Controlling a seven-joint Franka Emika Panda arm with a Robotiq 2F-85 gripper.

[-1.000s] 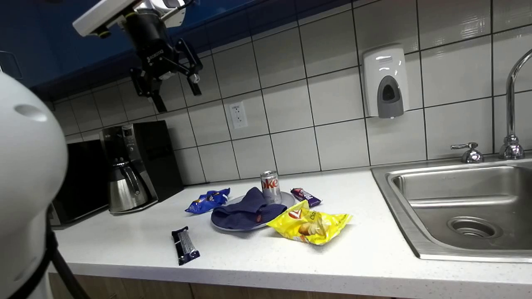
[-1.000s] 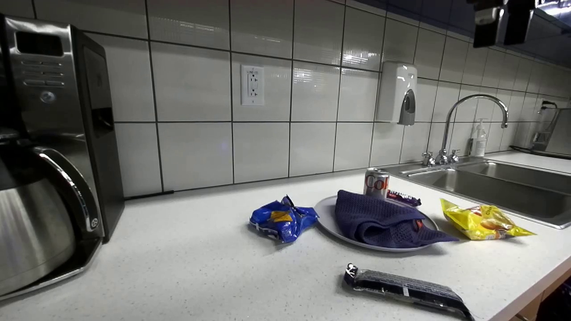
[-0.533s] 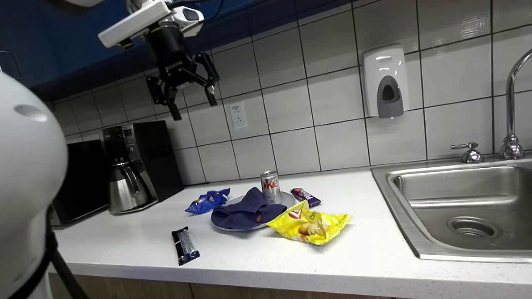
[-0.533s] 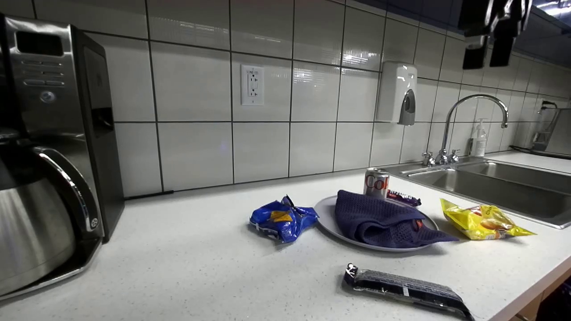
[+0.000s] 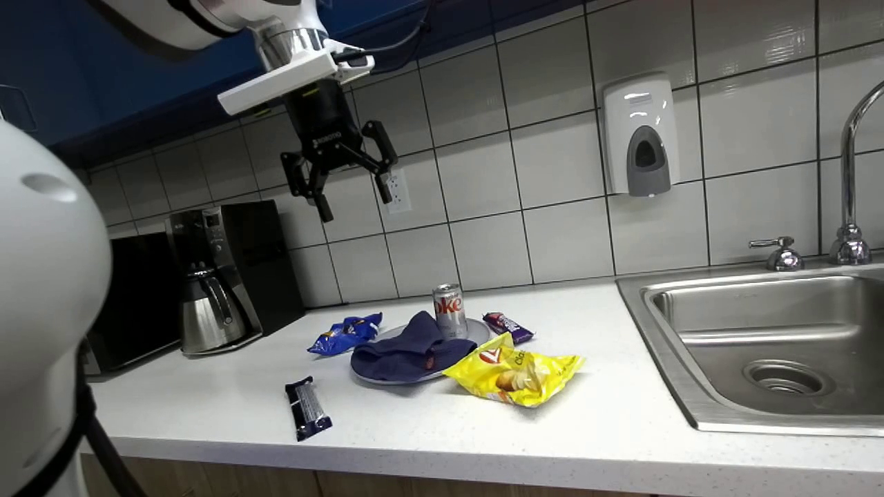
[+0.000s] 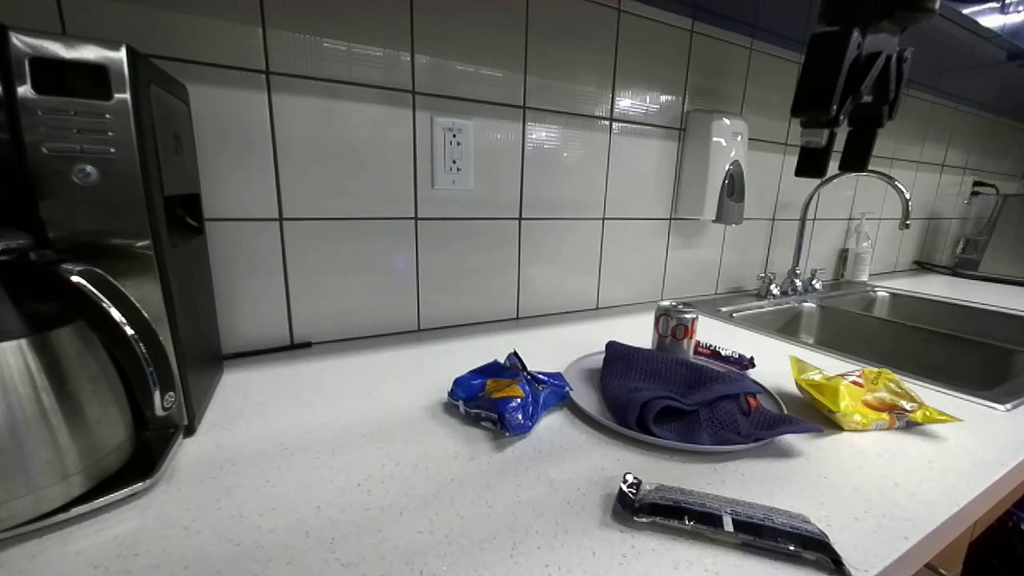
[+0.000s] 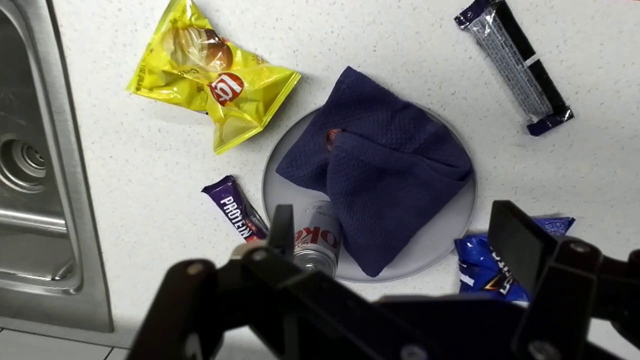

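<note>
In an exterior view a coffeemaker [image 5: 248, 262] stands left of the gripper [image 5: 354, 206], whose jaws spread wide holding nothing, with a blue bag [image 5: 347, 334] below it and, to its lower right, a plate [image 5: 478, 331] bearing cloth [image 5: 406, 356] and can [image 5: 450, 314], then a yellow bag [image 5: 514, 374]

A tiled wall [image 5: 552, 159] backs a white counter [image 6: 360, 448].

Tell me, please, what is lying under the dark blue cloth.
Under the dark blue cloth is a grey plate; part of its rim shows around the fabric. The plate's middle is covered, so whether anything else lies underneath cannot be seen.
</note>
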